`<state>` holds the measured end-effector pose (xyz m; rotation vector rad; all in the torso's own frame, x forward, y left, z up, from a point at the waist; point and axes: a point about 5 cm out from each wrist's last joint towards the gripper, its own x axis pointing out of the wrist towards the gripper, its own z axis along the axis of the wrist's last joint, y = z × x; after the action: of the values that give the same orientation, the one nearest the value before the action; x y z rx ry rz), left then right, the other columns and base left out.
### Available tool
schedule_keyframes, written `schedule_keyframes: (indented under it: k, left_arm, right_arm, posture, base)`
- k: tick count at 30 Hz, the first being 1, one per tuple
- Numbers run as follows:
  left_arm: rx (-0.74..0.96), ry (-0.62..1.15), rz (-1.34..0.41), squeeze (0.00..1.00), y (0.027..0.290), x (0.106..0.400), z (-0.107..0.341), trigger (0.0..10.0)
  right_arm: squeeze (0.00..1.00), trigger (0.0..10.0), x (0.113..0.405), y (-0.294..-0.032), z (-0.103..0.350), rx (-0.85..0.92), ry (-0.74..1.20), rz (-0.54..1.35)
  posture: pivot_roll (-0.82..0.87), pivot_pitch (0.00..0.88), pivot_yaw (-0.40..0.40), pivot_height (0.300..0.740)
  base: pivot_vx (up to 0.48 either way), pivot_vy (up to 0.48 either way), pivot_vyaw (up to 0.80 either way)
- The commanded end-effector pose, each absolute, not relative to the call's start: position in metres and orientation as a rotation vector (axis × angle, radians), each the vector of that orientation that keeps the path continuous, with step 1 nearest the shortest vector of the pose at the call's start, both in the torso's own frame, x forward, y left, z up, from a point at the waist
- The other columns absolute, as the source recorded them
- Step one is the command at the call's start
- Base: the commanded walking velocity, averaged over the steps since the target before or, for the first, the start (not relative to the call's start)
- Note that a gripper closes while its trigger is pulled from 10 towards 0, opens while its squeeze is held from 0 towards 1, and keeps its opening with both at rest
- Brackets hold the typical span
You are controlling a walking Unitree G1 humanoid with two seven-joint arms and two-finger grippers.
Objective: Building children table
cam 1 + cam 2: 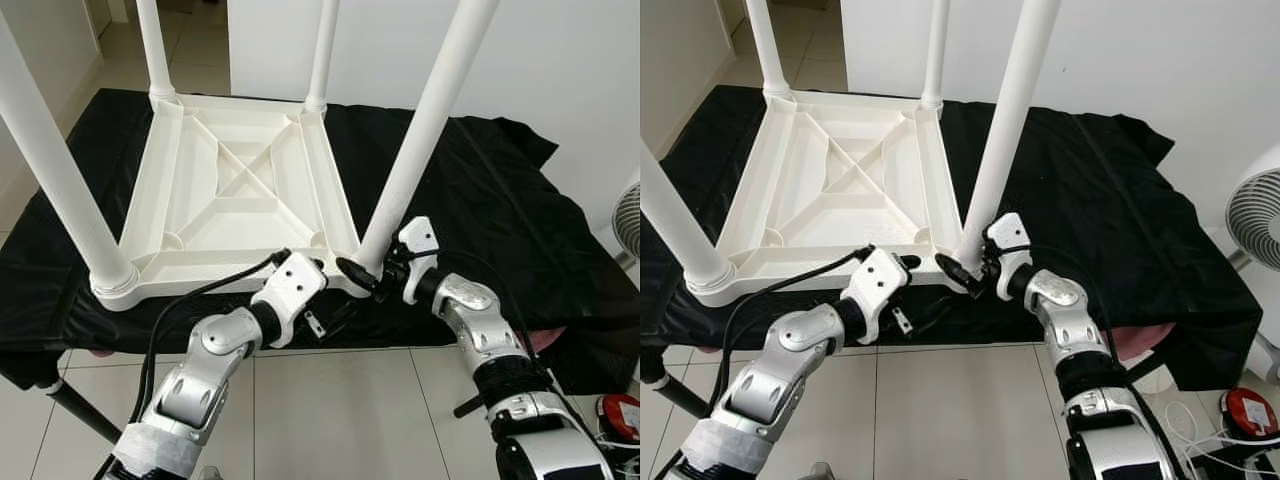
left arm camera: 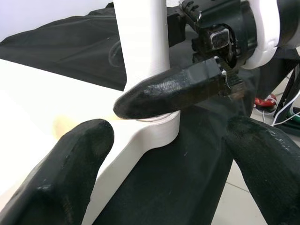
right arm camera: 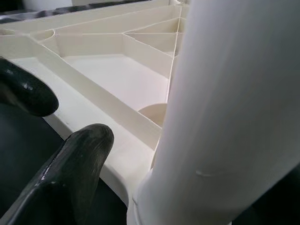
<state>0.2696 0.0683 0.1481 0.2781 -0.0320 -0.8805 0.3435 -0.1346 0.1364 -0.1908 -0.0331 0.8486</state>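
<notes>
The upturned table top [image 1: 240, 190] lies on the cloth-covered platform's [image 1: 480, 220] left half, legs up; a fan [image 1: 1255, 215] stands right.

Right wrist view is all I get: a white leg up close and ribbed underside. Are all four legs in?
Observer: Yes, four legs stand up from the upturned table top; yours is the near right leg.
Operator: What is the table lying on?
Observer: A black cloth spread over a low surface, with tiled floor in front of it.
Operator: Where is the left tool?
Observer: The left tool is at the same corner, its fingers open just below the table's near edge.
Operator: And my right tool against the leg?
Observer: The right tool is at that leg's base, one finger lying across it by the socket.
</notes>
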Motion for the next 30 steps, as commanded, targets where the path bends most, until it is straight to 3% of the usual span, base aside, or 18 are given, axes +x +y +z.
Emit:
schedule_keyframes:
  k: [1,4,5,18,20,30]
  left_arm:
    - [0.276,-0.033,-0.853,0.0,0.066,0.272,0.147,10.0]
    - [0.275,-0.034,-0.854,0.0,0.066,0.272,0.148,10.0]
    - [0.272,-0.038,-0.859,0.0,0.063,0.271,0.148,10.0]
    - [0.258,-0.048,-0.873,0.0,0.056,0.27,0.149,10.0]
    - [0.257,-0.052,-0.876,0.0,0.054,0.27,0.15,10.0]
    - [0.252,-0.05,-0.878,0.0,0.054,0.268,0.149,10.0]
  right_arm:
    - [0.0,3.6,0.346,-0.135,0.131,-0.22,-0.002,0.88]
    - [0.0,3.6,0.347,-0.133,0.13,-0.22,0.004,0.891]
    - [0.0,0.0,0.348,-0.131,0.128,-0.219,0.012,0.902]
    - [0.0,0.0,0.348,-0.126,0.122,-0.177,0.027,0.918]
    - [0.0,10.0,0.349,-0.126,0.123,-0.177,0.015,0.897]
    - [0.0,10.0,0.35,-0.121,0.127,-0.158,-0.049,0.759]
  posture:
    - [0.06,0.003,-0.101,0.74]
    - [0.06,0.003,-0.101,0.74]
    - [0.06,0.002,-0.102,0.74]
    - [0.05,0.0,-0.106,0.74]
    - [0.05,0.0,-0.105,0.74]
    - [0.05,0.009,-0.111,0.74]
  base:
    - [0.0,0.0,0.0]
    - [0.0,0.0,0.0]
    - [0.0,0.0,0.0]
    - [0.0,0.0,0.0]
    - [0.0,0.0,0.0]
    - [0.0,0.0,0.0]
